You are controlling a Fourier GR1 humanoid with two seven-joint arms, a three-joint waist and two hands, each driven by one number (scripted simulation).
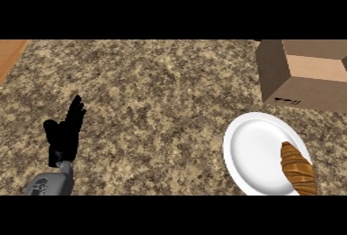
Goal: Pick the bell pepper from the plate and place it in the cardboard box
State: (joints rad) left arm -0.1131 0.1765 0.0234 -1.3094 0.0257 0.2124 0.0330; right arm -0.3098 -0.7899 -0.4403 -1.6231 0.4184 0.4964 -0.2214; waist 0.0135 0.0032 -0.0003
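My left hand rests at the near left above the bench, open, fingers straight and pointing up, with nothing in it. The bench is speckled stone in brown and tan. At the near right lies a white plate, and on its right side sits a brown croissant-shaped pastry. Its long axis runs near to far, leaning a little left; the narrow tip points away from me and the near end meets the view's lower edge. Farther off, at the far right, stands the cardboard box, apart from the plate. A strip of orange wood edges the far left corner
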